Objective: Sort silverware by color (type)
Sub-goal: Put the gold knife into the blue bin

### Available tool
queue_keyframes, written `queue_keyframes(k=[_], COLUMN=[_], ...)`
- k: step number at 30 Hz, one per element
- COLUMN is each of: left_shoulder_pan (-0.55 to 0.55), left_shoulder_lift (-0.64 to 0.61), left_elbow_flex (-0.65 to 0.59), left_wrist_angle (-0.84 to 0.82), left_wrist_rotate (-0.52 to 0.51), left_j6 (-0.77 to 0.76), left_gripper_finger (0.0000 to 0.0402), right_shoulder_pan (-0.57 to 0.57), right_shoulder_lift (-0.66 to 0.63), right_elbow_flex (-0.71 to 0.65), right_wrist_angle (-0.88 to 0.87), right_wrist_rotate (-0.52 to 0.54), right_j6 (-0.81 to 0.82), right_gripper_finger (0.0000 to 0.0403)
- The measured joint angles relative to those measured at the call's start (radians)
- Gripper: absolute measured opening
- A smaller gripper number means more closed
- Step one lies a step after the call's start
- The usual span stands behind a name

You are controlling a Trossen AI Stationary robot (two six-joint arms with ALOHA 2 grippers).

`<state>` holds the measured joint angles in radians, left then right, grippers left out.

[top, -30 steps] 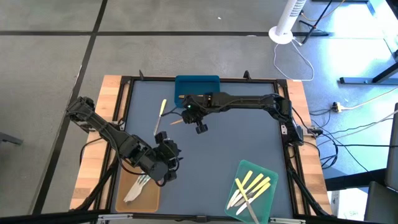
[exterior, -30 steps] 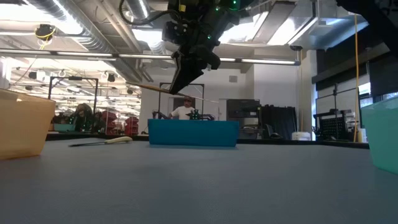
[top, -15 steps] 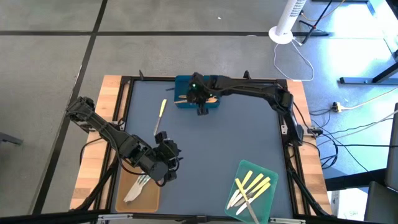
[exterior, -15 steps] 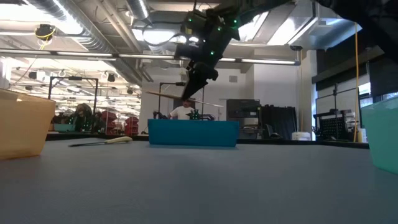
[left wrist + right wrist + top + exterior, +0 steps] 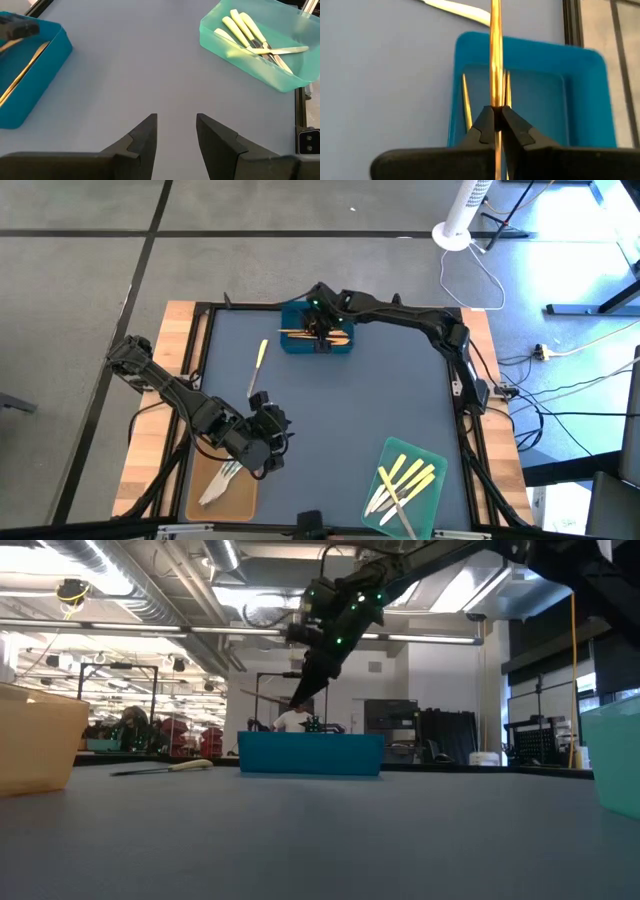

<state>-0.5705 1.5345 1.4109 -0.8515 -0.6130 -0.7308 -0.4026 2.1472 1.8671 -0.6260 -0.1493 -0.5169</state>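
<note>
Above the blue tray (image 5: 580, 95), a thin, glossy wood-brown utensil (image 5: 495, 55) hangs level.

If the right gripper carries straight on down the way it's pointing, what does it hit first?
Probably the blue tray. The right gripper, shut on a wood-brown utensil, points down into it, where other brown utensils lie. Depth is unclear; the low view shows it above the tray's rim.

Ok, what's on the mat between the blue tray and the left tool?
One yellow-handled knife, in the high view, between the blue tray and the left tool; otherwise bare mat.
</note>
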Motion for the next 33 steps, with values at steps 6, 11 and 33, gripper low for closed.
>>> queue_keyframes(k=[6, 11, 33], left_shoulder_pan=[0.001, 0.001, 0.001], left_shoulder_lift=[0.0, 0.0, 0.0], left_elbow_flex=[0.0, 0.0, 0.0], left_wrist_angle=[0.0, 0.0, 0.0], left_wrist_rotate=[-0.005, -0.005, -0.004], left_j6=[0.0, 0.0, 0.0], left_gripper_finger=[0.0131, 0.0131, 0.0131], right_shoulder_pan=[-0.011, -0.011, -0.05], right_shoulder_lift=[0.055, 0.08, 0.094], right_elbow_flex=[0.0, -0.001, -0.001], right_wrist_angle=[0.032, 0.04, 0.046], right_wrist_rotate=[0.022, 0.07, 0.168], right_j6=[0.076, 0.094, 0.367], right_gripper_finger=[0.0001, 0.0001, 0.0001])
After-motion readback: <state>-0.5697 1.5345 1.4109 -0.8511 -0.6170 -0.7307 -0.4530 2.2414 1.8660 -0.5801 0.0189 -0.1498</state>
